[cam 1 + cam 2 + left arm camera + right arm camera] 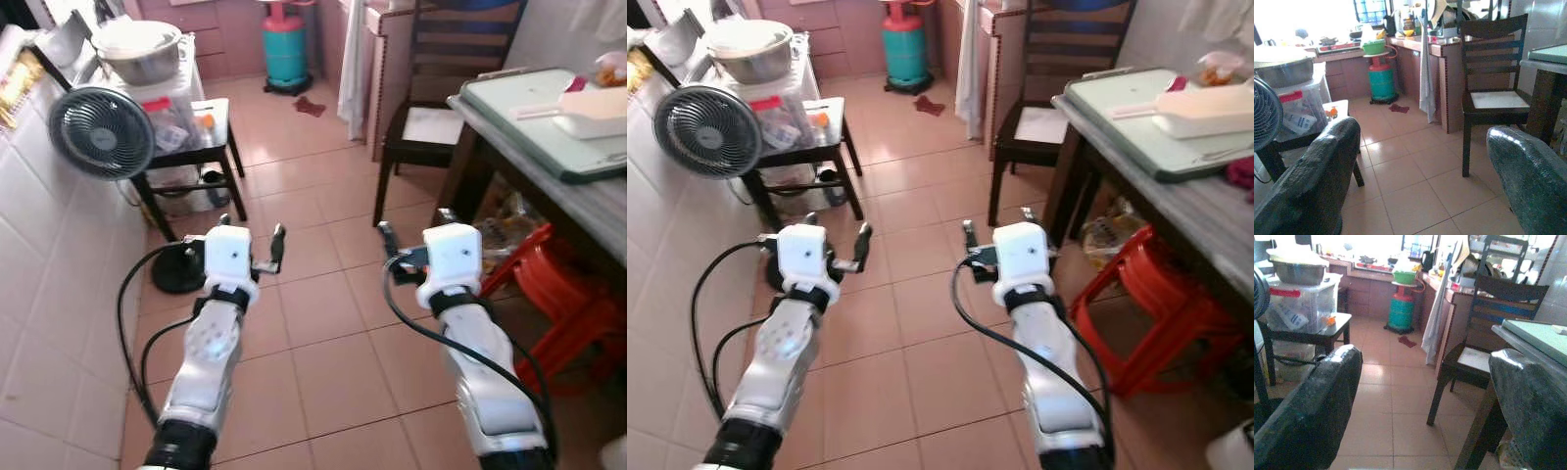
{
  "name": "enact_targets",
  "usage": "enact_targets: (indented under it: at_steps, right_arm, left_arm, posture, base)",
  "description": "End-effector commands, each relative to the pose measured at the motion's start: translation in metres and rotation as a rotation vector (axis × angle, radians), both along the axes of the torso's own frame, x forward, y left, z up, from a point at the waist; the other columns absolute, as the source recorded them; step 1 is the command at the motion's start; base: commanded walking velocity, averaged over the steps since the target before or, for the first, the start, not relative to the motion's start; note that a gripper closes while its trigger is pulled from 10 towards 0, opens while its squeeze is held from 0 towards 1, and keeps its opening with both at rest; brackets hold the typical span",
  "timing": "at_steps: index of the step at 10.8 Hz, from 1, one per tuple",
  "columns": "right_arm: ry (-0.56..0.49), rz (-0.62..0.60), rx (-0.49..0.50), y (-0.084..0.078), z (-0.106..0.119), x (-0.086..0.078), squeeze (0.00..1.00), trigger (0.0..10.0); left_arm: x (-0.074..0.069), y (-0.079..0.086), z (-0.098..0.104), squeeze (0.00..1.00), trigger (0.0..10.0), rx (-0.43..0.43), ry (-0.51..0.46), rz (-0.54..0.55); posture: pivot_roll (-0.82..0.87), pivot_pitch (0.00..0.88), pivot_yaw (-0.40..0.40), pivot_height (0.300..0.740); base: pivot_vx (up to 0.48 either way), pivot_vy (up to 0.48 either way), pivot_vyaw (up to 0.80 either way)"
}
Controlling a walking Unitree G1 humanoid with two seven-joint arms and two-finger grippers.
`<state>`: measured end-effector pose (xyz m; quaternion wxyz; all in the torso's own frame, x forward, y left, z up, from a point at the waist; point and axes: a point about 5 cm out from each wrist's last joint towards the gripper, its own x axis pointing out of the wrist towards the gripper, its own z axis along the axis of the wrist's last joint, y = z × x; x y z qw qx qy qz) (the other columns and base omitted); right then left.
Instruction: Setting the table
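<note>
Pink floor tiles (323, 362) are stretching ahead of me in the left eye view, and I'm holding both arms out at chest height, carrying nothing. My left gripper (252, 243) is hanging over open floor with its fingers spread; my right gripper (409, 250) is doing the same, nearer the red stool (558, 294). Over on my right, the table (549, 186) is carrying a pale green board (519, 113) with a white scoop-like dish (588, 108) on it.

Switching to the right eye view, I'm seeing the dark chair (1038, 117) standing just beside the table's far corner.

Both wrist views are looking between parted black fingers (1317, 181) towards the green gas cylinder (1400, 311).

I'm judging this as an approach: I should be turning right, squaring up to the table edge, and steering wide of stool and chair.
</note>
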<state>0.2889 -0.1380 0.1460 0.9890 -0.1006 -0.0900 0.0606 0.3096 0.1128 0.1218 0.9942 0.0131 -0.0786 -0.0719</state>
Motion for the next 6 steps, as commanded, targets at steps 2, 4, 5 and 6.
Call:
enact_targets:
  at_steps: [2, 4, 5, 6]
  right_arm:
    - [-0.006, -0.033, -0.051, -0.011, 0.005, -0.004, 0.00, 10.0]
    - [0.031, -0.065, -0.059, -0.022, 0.003, 0.001, 0.00, 10.0]
    - [0.043, -0.040, -0.079, -0.022, 0.001, 0.007, 0.00, 10.0]
    - [0.059, -0.030, -0.067, -0.022, -0.002, 0.013, 0.00, 10.0]
  left_arm:
    - [0.000, -0.006, -0.005, 0.00, 10.0, 0.001, 0.010, -0.025]
    - [0.004, -0.011, -0.004, 0.00, 10.0, -0.005, -0.006, -0.033]
    - [0.007, -0.013, -0.004, 0.00, 10.0, -0.022, -0.009, -0.017]
    - [0.008, -0.014, -0.003, 0.00, 10.0, -0.045, -0.007, 0.000]
  posture:
    - [-0.19, 0.054, 0.032, 0.740]
    - [-0.20, 0.021, -0.050, 0.740]
    - [-0.18, 0.010, -0.063, 0.740]
    - [-0.17, 0.007, -0.034, 0.740]
  base:
    - [0.000, 0.000, 0.00]
    - [0.000, 0.000, 0.00]
    - [0.000, 0.000, 0.00]
    - [0.000, 0.000, 0.00]
